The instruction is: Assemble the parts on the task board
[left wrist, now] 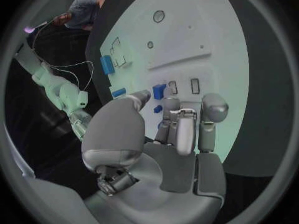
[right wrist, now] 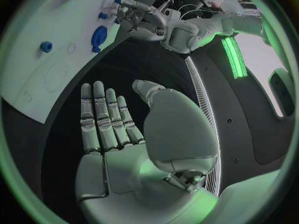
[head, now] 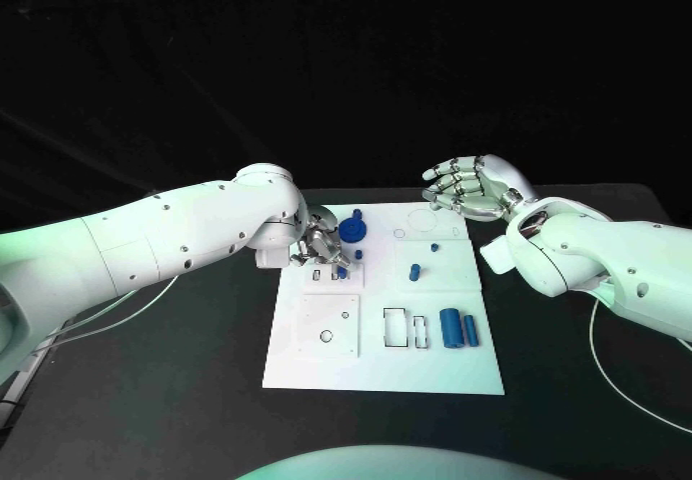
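The white task board lies mid-table. My left hand hangs over its far left corner with fingers curled down, next to a round blue part. In the left wrist view the thumb and a fingertip are still open around a small blue part, just short of a blue block beside two slots. My right hand is raised beyond the board's far right corner, fingers straight and holding nothing; its palm faces the wrist camera. A blue peg stands mid-board, and two blue cylinders lie at the right.
A white square plate with a hole and two rectangular outlines take up the board's near half. Black table surrounds the board. A white cable trails on the table at the right.
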Motion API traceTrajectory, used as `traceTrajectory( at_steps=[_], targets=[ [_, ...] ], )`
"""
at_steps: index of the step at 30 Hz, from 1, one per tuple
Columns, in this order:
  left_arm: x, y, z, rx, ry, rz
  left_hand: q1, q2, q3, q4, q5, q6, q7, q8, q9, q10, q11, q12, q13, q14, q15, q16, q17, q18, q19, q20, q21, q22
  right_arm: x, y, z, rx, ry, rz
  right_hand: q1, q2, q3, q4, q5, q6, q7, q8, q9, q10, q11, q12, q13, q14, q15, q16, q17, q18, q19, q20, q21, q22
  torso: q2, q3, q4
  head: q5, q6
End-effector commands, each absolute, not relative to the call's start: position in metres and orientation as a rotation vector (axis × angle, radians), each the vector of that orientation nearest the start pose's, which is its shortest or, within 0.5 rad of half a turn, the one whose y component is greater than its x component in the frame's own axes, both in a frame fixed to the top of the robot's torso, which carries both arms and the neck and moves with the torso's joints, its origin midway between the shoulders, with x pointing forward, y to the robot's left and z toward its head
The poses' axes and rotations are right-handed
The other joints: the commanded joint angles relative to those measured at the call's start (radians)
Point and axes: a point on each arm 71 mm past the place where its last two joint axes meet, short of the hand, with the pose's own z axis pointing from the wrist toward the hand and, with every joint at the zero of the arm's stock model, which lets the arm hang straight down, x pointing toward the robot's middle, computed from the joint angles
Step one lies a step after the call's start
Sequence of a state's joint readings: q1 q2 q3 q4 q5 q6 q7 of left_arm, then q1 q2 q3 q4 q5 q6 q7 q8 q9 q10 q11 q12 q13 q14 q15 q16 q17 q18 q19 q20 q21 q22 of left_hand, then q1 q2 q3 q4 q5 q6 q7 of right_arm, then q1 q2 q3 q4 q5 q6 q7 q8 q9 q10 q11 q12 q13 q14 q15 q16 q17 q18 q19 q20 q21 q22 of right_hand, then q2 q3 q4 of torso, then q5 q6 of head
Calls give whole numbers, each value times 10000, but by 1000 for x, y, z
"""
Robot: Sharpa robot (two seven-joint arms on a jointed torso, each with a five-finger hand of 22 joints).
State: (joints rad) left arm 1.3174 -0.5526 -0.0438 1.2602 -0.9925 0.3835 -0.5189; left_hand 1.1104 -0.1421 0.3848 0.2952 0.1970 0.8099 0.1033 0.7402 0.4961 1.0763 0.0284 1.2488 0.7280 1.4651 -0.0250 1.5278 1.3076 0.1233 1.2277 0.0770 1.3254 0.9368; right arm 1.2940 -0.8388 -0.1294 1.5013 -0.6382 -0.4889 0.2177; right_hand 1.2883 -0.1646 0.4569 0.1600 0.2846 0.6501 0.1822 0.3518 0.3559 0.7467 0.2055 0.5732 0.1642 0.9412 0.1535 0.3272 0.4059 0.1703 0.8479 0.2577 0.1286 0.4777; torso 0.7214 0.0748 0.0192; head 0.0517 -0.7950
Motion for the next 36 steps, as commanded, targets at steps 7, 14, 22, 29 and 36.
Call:
traceTrajectory(
  at_steps=[7,14,22,29,36],
  targets=[
    [525,135,-193,102,24811,-4548,-42,34,-63,-33,-35,56,-63,78,34,98,-19,56,98,593,-88,32,1134,-58,83,-25,71,47,498,-211,-161,4723,15223,11238,-83,-1,-15,-43,57,-65,941,68,-12,-26,40,-13,-15,-54,12,-59,-13,86,-24,39,-54,-19,6,8,-2,7,-3],
    [525,135,-195,110,24898,-4539,309,175,54,-64,3,47,-114,113,127,145,-69,71,176,600,-132,30,1149,-57,83,-59,79,54,498,-211,-162,4710,15263,11249,-86,-1,-18,-44,57,-66,942,70,-14,-27,41,-10,-22,-56,14,-67,-17,86,-26,42,-62,-28,8,9,-10,-14,-27],
    [525,133,-196,89,24889,-4676,1075,300,400,-193,21,5,-173,146,244,175,-126,65,269,601,-185,21,1148,-59,86,-99,90,73,498,-210,-162,4704,15283,11258,-92,3,-21,-42,58,-65,944,74,-15,-28,43,-7,-29,-57,16,-75,-22,87,-29,45,-71,-39,-1,7,1,-38,-42],
    [524,134,-195,-454,24939,-5314,2376,272,2437,-1084,-2,-138,-202,422,642,700,-181,196,912,643,-241,34,1254,-83,145,-155,163,204,498,-210,-162,4701,15283,11261,-92,3,-21,-42,58,-65,944,74,-15,-28,43,-7,-29,-57,16,-75,-22,87,-29,45,-71,-39,-5,6,3,-43,-44],
    [523,140,-194,-1269,24995,-5944,2313,201,2878,-1224,-91,-147,-197,546,778,895,-181,328,1197,649,-242,31,1262,-98,191,-150,206,293,498,-211,-162,4703,15278,11255,-105,3,-30,-39,59,-63,946,80,-17,-28,45,0,-41,-58,19,-86,-28,88,-32,48,-85,-55,-2,8,13,-52,-37]
  ],
)
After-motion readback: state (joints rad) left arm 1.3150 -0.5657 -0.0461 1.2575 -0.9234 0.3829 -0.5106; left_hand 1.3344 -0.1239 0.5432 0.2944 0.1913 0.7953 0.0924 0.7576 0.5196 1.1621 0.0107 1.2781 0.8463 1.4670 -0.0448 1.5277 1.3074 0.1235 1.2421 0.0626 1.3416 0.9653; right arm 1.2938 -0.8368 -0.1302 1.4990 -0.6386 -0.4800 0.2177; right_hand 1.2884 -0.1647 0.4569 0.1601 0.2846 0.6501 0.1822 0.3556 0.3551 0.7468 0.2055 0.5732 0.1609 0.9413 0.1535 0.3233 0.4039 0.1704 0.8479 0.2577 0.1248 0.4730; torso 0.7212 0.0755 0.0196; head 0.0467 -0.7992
